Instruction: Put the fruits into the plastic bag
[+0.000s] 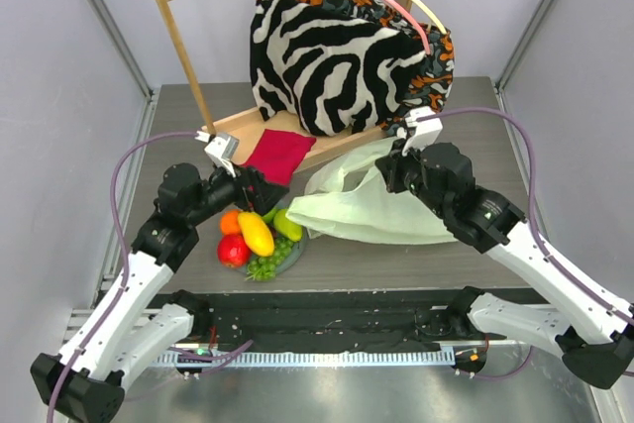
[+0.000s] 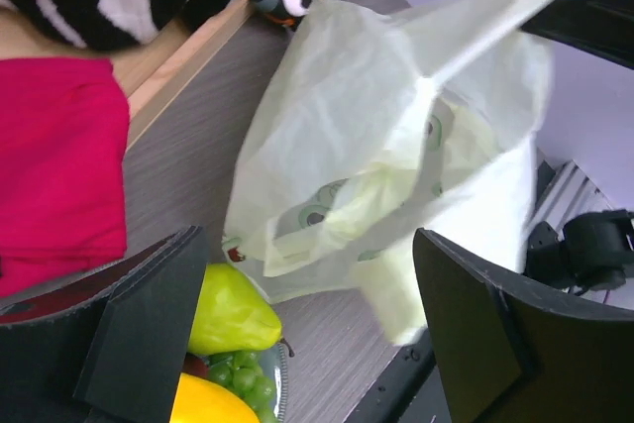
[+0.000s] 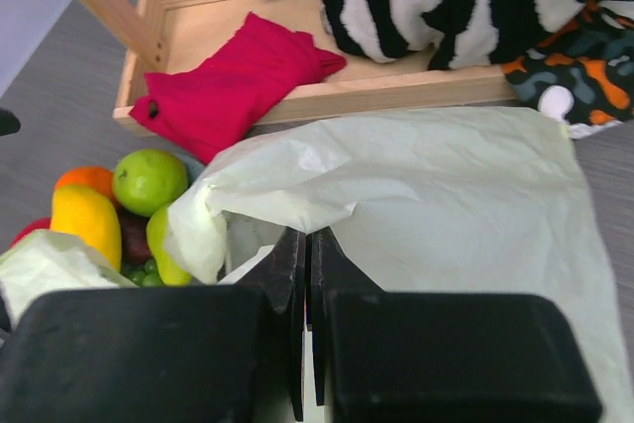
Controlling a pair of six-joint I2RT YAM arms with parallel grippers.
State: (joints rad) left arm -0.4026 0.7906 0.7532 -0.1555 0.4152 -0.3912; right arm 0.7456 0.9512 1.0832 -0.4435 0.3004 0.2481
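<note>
The plastic bag (image 1: 367, 207), just right of the plate (image 2: 281, 383), is pinched at its rim between the right gripper's (image 3: 305, 245) closed fingers, apparently so its mouth is held up, while the left gripper (image 1: 260, 190) is held spread and empty over the fruits (image 1: 256, 235) piled on that plate.

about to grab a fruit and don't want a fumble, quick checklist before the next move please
1. Left jaws open and empty: ok, spread wide just by the fruits.
2. Right jaws gripping the bag: ok, shut on its upper edge, that side lifted.
3. Bag mouth open toward the fruits: cannot tell, folds hide it.
4. Fruits reachable: ok, piled on the plate right beside the bag.
5. Red cloth out of the way: ok, draped over the front edge of the wooden tray behind.
</note>
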